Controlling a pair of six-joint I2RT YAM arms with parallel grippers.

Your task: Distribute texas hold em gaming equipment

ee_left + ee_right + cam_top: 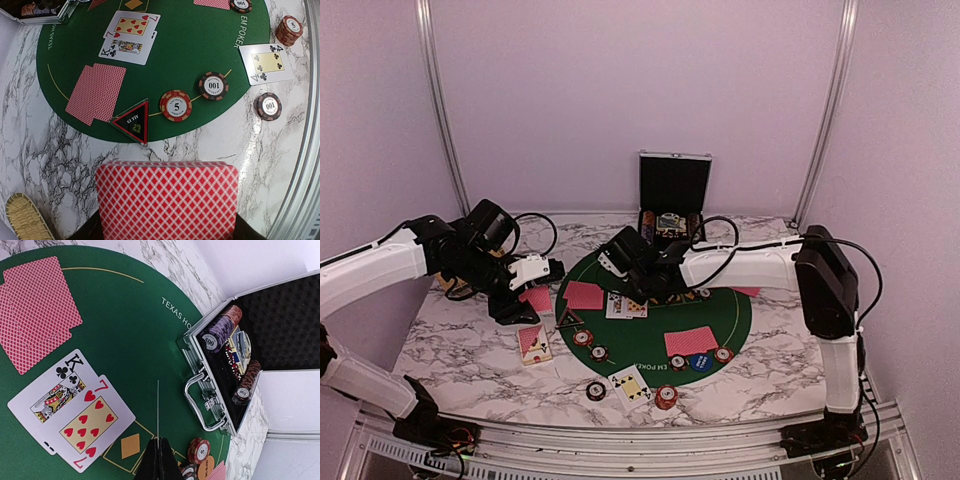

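My left gripper is shut on a red-backed card or deck, held above the marble just off the green mat's left edge. A dark triangular token, a "5" chip and a "100" chip lie ahead of it. My right gripper is shut on a thin card seen edge-on, over the mat's far middle. Below it lie a face-up king of clubs and seven of hearts. A red-backed pair lies beside them.
An open metal case with chip stacks stands at the mat's far edge. A face-up four of clubs, a "100" chip and a chip stack lie on the marble near the front edge. A straw basket sits at the left.
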